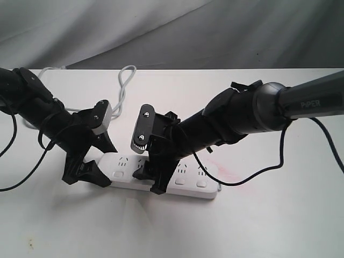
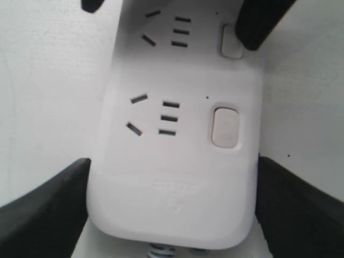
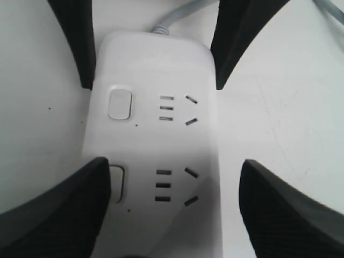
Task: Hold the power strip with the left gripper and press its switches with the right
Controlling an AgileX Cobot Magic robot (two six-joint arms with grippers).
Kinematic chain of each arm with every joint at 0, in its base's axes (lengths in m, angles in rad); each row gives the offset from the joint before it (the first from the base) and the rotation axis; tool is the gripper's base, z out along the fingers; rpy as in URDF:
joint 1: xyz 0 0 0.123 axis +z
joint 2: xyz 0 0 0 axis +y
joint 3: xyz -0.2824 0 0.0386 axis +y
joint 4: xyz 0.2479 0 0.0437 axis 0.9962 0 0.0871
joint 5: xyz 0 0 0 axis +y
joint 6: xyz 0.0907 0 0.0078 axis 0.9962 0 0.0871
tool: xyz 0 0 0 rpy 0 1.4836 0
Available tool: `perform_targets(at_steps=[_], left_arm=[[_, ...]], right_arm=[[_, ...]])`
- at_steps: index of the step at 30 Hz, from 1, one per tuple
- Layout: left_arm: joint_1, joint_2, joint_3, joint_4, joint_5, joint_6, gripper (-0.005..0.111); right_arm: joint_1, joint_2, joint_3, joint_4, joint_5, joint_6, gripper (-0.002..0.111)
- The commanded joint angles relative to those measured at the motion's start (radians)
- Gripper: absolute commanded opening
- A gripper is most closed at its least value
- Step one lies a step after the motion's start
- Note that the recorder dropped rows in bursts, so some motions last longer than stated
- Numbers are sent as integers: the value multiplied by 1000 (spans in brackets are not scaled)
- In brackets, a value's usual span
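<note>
At the cord end: my left claw (image 2: 173,164) is clamped across the power strip (image 1: 189,173), one finger against each long edge, just beside the first switch (image 2: 224,127).
Strip: it lies flat on the white table (image 1: 269,226), with its grey cord (image 1: 124,80) looping away behind.
Right claw: my right claw (image 3: 173,164) straddles the strip with its jaws wide apart. One finger (image 3: 59,209) sits over the second switch (image 3: 117,185) and hides part of it.
Step, as I judge it: pressing the second switch. I cannot tell whether it has clicked.
Risk, slipping: my finger covers only one side of the button, so an off-centre push could skid onto the casing and leave the switch unpressed.
Risk, rocking: the switches run along one long edge and I hold only the end. A hard push there could tip the strip or twist it out of my left grip.
Risk, knocking: my two claws are near each other, so any drift toward the cord end could bump the fingers together.
</note>
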Motion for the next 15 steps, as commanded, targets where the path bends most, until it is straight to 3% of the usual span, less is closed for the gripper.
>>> perform_targets(at_steps=[1,15], left_arm=[[-4,6,0,17,15,-12,64],[-4,6,0,17,15,-9,64]], right_arm=[[-2,-7,12,-60,-17,1,64],[-18,-196,103,-91,-27,23,64]])
